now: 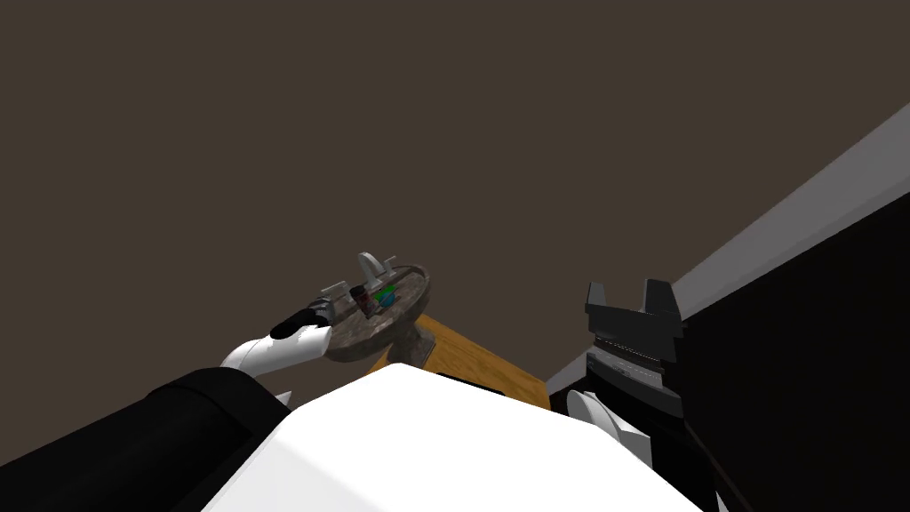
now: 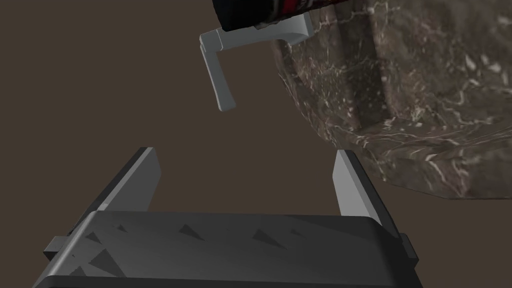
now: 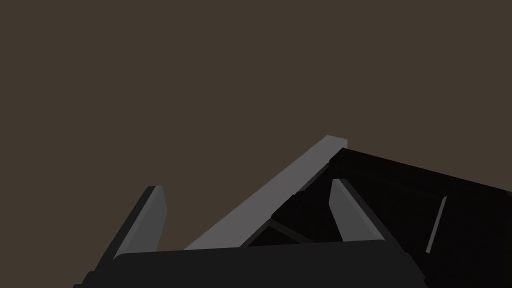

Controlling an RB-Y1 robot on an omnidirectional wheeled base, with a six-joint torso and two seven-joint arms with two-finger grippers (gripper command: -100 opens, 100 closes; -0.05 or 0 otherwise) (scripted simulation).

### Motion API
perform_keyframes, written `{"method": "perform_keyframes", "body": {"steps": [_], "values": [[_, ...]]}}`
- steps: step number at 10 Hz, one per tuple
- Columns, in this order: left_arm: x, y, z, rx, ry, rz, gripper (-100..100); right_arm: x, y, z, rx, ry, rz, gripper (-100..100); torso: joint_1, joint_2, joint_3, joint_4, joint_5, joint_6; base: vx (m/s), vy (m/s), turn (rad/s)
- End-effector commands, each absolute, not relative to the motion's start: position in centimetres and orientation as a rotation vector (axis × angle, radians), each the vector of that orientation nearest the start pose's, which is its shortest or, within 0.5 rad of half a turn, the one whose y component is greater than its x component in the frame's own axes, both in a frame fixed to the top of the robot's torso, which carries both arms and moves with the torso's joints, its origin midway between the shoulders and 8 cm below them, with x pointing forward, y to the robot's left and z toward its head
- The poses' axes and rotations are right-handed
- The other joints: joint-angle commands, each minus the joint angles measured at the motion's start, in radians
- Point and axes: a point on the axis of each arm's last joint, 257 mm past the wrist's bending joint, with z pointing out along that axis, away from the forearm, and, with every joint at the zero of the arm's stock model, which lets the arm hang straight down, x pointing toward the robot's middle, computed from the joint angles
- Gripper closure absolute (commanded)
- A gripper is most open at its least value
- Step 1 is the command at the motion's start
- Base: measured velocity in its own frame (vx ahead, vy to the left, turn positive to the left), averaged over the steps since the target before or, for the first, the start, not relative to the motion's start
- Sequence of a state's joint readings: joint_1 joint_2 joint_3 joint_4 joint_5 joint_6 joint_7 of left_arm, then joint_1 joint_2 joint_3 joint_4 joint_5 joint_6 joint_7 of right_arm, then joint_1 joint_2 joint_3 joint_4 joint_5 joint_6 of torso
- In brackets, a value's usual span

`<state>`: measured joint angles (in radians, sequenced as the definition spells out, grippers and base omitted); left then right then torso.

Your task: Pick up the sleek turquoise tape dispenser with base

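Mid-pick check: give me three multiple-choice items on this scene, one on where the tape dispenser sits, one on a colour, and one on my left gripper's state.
1. Where is the turquoise tape dispenser?
A. In the round sink, beside the dark cylinder
B. On the floor under the sink
C. On a wall shelf

2. What colour is the sink?
A. Plain white
B. Marbled grey-brown
C. Bright red

3. What state is the left gripper in?
A. Shut on the dispenser
B. Shut on the cylinder
C. Open and empty

Answers:
1 A: the head view shows it in the sink, next to the cylinder.
2 B: the left wrist view shows pale veins in dark grey-brown stone.
3 C: its fingers stand apart beside the sink's rim with nothing between them.
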<state>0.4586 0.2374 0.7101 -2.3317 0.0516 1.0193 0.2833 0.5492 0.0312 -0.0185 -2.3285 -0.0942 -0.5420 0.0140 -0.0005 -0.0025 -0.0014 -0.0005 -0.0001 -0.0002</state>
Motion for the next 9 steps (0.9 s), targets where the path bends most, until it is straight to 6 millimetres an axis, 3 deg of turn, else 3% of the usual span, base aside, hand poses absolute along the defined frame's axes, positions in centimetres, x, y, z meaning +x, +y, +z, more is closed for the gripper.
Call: {"method": "perform_keyframes", "body": {"steps": [1, 2, 4, 9], "values": [[22.4, 61.8, -17.0, -1.872, 0.761, -0.257, -100, 31.9, -30.2, 3.8, 0.690, 0.496, 1.317, 0, 0.000, 0.000, 0.000, 0.000, 0.000, 0.000, 0.046, -0.013, -0.151], [21.0, 62.8, -16.9, -1.905, 0.701, -0.247, -100, 31.9, -30.2, 3.8, 0.690, 0.496, 1.317, 0, 0.000, 0.000, 0.000, 0.000, 0.000, -0.001, 0.073, -0.028, -0.226], [20.1, 62.8, -17.7, -1.947, 0.696, -0.216, -100, 31.9, -30.2, 3.8, 0.690, 0.496, 1.317, 0, -0.001, -0.002, -0.001, 0.000, 0.000, -0.001, 0.049, -0.015, -0.055], [14.2, 64.8, -18.9, -2.113, 0.490, -0.140, -100, 31.9, -30.2, 3.8, 0.690, 0.496, 1.317, 0, 0.001, -0.002, -0.001, -0.001, 0.000, -0.001, 0.070, -0.005, -0.187]]}}
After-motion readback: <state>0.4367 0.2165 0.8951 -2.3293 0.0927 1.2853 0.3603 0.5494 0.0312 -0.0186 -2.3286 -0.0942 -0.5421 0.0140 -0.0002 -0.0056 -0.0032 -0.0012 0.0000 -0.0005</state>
